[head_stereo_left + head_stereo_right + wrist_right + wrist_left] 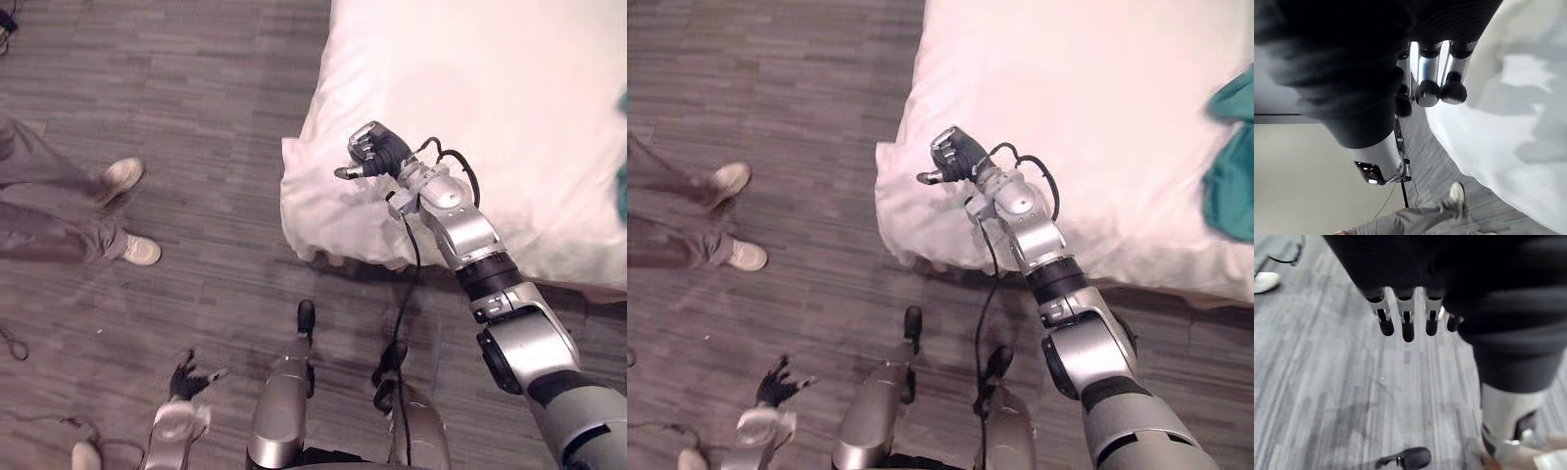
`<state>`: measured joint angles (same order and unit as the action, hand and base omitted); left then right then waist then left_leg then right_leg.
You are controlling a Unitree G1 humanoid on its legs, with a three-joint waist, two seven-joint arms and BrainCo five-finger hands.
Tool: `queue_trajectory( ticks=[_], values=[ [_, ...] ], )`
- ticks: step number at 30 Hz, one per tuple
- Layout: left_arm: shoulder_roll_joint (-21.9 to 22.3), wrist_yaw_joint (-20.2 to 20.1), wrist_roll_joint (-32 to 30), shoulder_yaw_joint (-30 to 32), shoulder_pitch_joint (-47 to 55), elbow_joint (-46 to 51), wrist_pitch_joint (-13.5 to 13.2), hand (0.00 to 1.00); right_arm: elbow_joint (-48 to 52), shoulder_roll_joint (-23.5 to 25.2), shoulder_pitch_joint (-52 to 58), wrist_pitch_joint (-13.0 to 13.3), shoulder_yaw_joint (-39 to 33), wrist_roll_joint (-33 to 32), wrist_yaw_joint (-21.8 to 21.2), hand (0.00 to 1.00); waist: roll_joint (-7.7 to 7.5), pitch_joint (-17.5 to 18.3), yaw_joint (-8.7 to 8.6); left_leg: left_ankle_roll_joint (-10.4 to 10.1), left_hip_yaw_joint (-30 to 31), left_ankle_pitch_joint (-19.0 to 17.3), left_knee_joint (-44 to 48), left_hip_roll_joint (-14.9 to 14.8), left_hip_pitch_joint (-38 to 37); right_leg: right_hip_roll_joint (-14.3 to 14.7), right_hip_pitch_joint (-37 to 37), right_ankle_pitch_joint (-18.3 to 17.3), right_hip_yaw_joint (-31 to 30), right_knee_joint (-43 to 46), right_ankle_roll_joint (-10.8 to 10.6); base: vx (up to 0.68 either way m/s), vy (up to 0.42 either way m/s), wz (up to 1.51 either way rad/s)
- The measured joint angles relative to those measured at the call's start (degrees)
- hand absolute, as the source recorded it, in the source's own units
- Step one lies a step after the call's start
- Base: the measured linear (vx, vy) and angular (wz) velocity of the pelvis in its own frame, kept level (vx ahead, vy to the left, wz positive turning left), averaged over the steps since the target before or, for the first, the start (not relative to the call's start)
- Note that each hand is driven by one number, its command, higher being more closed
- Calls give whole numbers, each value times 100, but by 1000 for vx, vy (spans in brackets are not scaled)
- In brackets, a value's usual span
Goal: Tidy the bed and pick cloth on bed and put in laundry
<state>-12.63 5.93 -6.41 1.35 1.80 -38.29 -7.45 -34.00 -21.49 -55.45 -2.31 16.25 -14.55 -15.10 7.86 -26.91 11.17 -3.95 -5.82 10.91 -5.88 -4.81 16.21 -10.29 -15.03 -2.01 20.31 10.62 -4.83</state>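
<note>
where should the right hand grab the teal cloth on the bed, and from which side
Probably the teal cloth at its bunched left edge, the part nearest the right hand. Come from above and from its left, across the bed: it lies crumpled on the cover, so a top pinch on a raised fold suits. Its far side runs out of view.

The floor [196, 98] is of grey planks with long streaks; it spreads to the left of the right hand [380, 149] and on the near side of it. Beneath this hand and far to its right stands the bed [509, 98], all in white, its corner hanging down toward the floor. Past the hand, the right wrist view shows a pale, plain wall [1303, 171].
</note>
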Motion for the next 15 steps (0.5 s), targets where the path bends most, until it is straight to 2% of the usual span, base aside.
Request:
queue_trajectory(
  ticks=[1,3,5,7,8,9,10,12,14,15],
  values=[
    [3,-31,33,-207,-44,61,-45,0,-50,25,-17,37,-5,-198,-53,100,55,-21,5,9,-12,7,0,16,62,-18,-83,26,-29,-2,-12,-11,36,-16],
    [8,-167,160,-668,-133,55,-107,0,-165,69,-66,120,-16,-610,-423,100,207,-79,-29,32,-128,23,0,43,186,-46,-246,128,-135,-73,-60,-6,37,-25],
    [23,-226,215,-900,-134,15,-129,0,-387,96,-63,312,-31,-686,-846,100,279,-86,-65,33,-182,21,0,62,196,-50,-286,192,-229,-139,-75,1,29,-22],
    [22,-269,236,-1019,-137,-85,-215,0,-683,196,-50,497,-39,-681,-1256,100,351,-64,-193,33,-189,20,1,70,186,-54,-253,234,-232,-209,-87,15,18,-4],
    [21,-277,336,-1019,-137,-132,-258,0,-1011,325,11,604,-54,-562,-1625,100,367,-67,-280,20,-192,9,1,90,149,-36,-187,239,-220,-276,-89,0,0,0],
    [20,-288,442,-1020,-179,-179,-326,0,-1554,448,247,616,-37,-267,-1810,100,367,-68,-317,5,-185,-3,2,88,96,-15,-98,255,-207,-351,-100,0,0,0],
    [20,-291,449,-1017,-197,-175,-350,0,-1827,480,425,604,-37,-104,-1826,100,367,-68,-320,-3,-173,-9,2,85,74,-10,-59,257,-191,-375,-104,34,-3,9],
    [20,-369,627,-956,-274,-162,-394,0,-2527,502,1324,560,53,874,-1655,100,352,-78,-323,-28,-150,-28,2,62,30,-17,48,244,-124,-398,-116,49,-10,15],
    [15,-396,810,-793,-276,-168,-351,0,-2540,459,2024,548,357,1267,-1565,100,282,-130,-402,-44,-153,-41,2,67,-26,-50,115,240,-88,-396,-128,70,5,4],
    [-6,-400,965,-682,-272,-171,-296,0,-2383,469,2310,547,624,1474,-1513,100,213,-174,-496,-49,-161,-46,1,68,-129,-58,222,231,-71,-392,-129,73,6,-7]
  ],
)
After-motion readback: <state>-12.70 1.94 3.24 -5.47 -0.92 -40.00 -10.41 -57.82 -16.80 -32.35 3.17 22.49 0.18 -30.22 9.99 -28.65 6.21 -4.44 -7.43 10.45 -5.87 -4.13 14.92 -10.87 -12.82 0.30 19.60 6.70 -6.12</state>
